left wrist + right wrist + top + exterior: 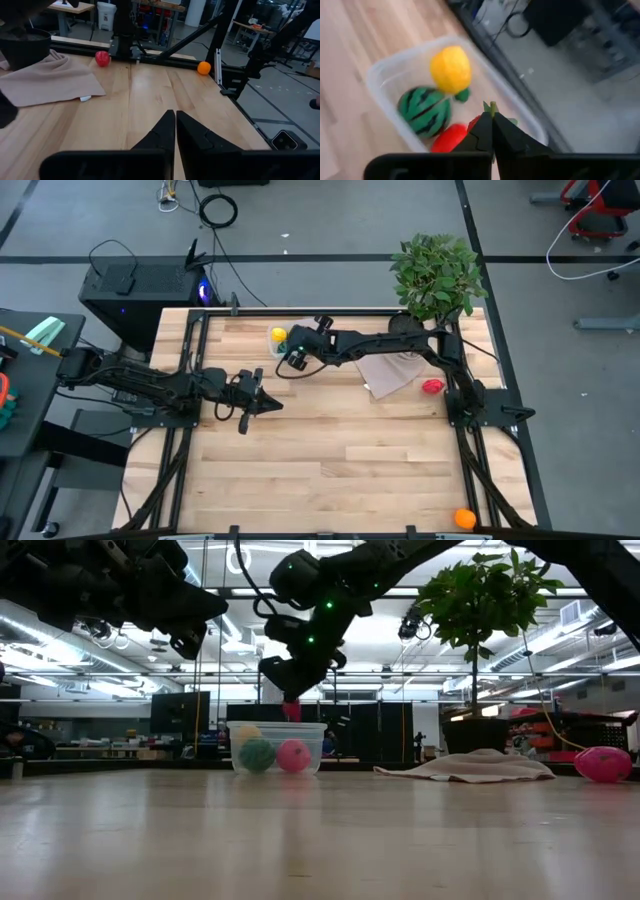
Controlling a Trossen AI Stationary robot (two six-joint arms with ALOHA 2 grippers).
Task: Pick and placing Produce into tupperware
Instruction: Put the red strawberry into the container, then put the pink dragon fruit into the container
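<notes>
The clear tupperware (283, 340) stands near the table's far edge. It holds a yellow piece (450, 69), a dark-green striped ball (424, 109) and a red piece (447, 141). The low view shows the tub (278, 748) with these inside. My right gripper (492, 107) hangs over the tub (385, 75), shut on a tiny red strawberry. Another red piece (432, 387) lies right of the beige cloth, and an orange piece (464, 519) sits at the near right corner. My left gripper (265, 402) is shut and waits left of centre above the table. My right gripper pinches the small red strawberry (474, 122) between its two fingertips, a green leaf showing at the tips. The fingers come from above, slanting down. The strawberry (291, 711) is lifted clear, just above the tub's rim.
A beige cloth (390, 370) lies right of the tub, under the right arm. A leafy plant (435, 275) in a black pot stands at the far right corner. The left wrist view shows the cloth (50, 80), the red piece (102, 58) and the orange piece (203, 67).
</notes>
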